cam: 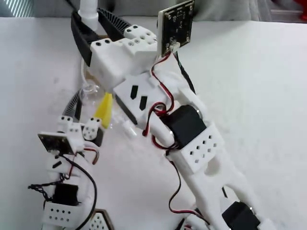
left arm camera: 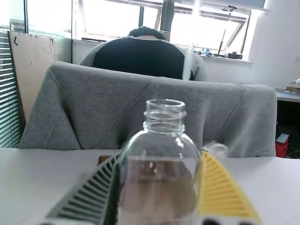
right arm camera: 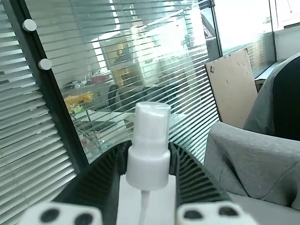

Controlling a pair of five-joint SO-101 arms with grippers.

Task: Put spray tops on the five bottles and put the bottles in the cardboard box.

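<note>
In left pincer, clear open-necked bottle

Your arms: white, black servos | cables: red, black | left gripper: yellow and dark ribbed fingers | right gripper: black, ribbed

A grey seat back stands behind the white table, window blinds beside it

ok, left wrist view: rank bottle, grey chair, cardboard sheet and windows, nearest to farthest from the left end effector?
1. bottle, held in the left end effector.
2. grey chair, just past the far edge of the table.
3. cardboard sheet, behind the chair's corner, off to one side.
4. windows, back wall, behind everything.
</note>
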